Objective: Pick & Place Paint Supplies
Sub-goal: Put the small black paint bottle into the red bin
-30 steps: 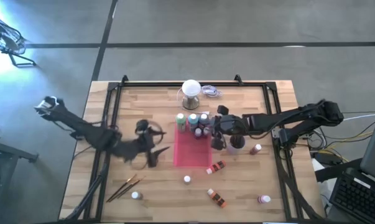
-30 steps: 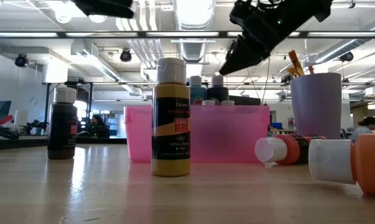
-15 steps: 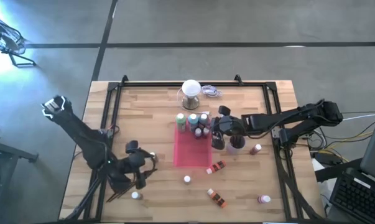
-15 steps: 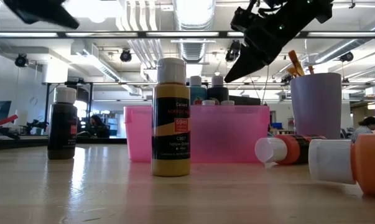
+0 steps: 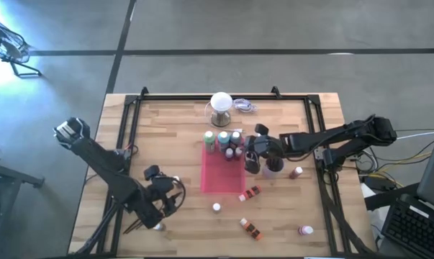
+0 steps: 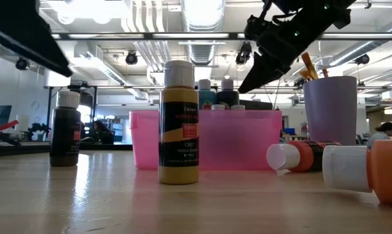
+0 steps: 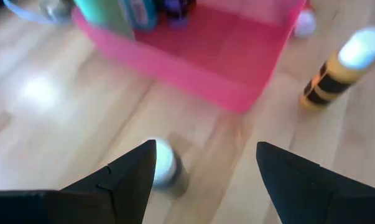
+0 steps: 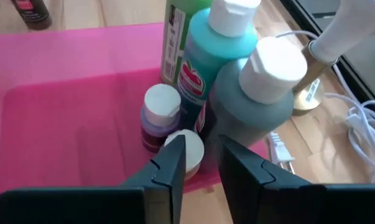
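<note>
My left gripper (image 5: 166, 205) hangs open over the table's near left part. A dark brown, white-capped bottle (image 7: 165, 169) stands upright just beyond one fingertip; it also shows by the arm (image 5: 157, 226). My right gripper (image 8: 203, 155) hovers over the far right corner of the pink tray (image 5: 218, 178), fingers a narrow gap apart. Below them a small white-capped bottle (image 8: 187, 148) stands in the tray beside a purple bottle (image 8: 159, 118), a teal bottle (image 8: 199, 59) and a grey-green bottle (image 8: 249, 106). A yellow bottle (image 6: 179, 123) stands before the tray. My right gripper comes slanting down from the table's right over the small bottle's white cap (image 8: 192, 149). One finger (image 8: 171, 163) covers part of the cap. I cannot tell whether it touches it. The bottle stands upright in the tray.
A purple cup (image 5: 273, 166) with brushes stands right of the tray. Orange bottles lie on the table (image 5: 251, 193) (image 5: 250, 229), and others stand at the right (image 5: 297, 173) (image 5: 305, 230). A white ball-topped stand (image 5: 221, 104) and a cable are at the far edge.
My left gripper has swung from beside the tray toward the table's near left, come down and rolled; it now hangs by the brown bottle. My right gripper has stayed over the tray's far right corner.
</note>
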Robot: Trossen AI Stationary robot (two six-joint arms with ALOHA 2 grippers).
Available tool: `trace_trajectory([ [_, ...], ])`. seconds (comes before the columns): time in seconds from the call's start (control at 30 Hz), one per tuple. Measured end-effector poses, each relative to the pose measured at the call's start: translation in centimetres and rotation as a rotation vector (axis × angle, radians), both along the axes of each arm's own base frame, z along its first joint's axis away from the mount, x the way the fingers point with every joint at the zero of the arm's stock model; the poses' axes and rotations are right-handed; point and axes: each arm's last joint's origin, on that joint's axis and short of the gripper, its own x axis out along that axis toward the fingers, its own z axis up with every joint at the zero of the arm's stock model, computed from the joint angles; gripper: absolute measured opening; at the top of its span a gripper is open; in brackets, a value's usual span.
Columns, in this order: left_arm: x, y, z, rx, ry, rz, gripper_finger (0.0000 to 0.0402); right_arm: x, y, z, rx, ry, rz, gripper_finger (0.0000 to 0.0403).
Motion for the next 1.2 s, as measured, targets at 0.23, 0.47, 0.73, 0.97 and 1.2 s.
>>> trace_trajectory([
  [0.23,-0.8,0.1,0.2,-0.09,0.068,0.039,0.0282,-0.1,0.1,-0.3,0.032,-0.008,-0.027,0.0116],
  [0.47,-0.7,0.6,-0.3,-0.026,0.085,0.07,0.0282,0.2,0.1,0.1,0.032,-0.058,-0.022,0.0141],
  [0.73,-1.4,1.0,-0.9,-0.075,0.164,0.158,0.0282,0.2,0.1,0.0,0.03,-0.058,-0.019,0.0163],
  [0.97,-2.6,1.7,-3.6,-0.054,0.229,0.158,0.0282,0.1,0.1,-0.1,0.017,-0.05,-0.007,0.0178],
  [1.2,-3.4,2.3,-5.4,-0.083,0.264,0.152,0.0282,0.3,0.1,0.1,0.018,-0.068,-0.008,0.0185],
])
